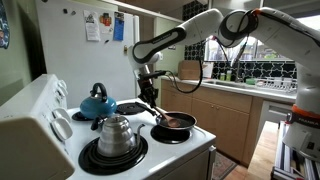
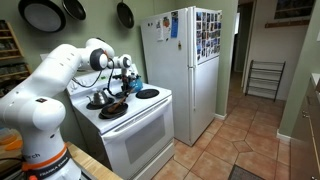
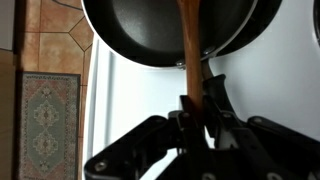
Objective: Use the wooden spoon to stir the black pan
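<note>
The black pan sits on the front burner of a white stove, also in an exterior view and filling the top of the wrist view. My gripper hangs just beside and above the pan; it shows small in an exterior view. In the wrist view my gripper is shut on the handle of the wooden spoon, which reaches into the pan. The spoon's bowl is cut off by the top edge.
A shiny steel kettle stands on the near burner and a blue kettle behind it. A white fridge stands next to the stove. A counter with a cutting board lies beyond. Tiled floor and a rug below.
</note>
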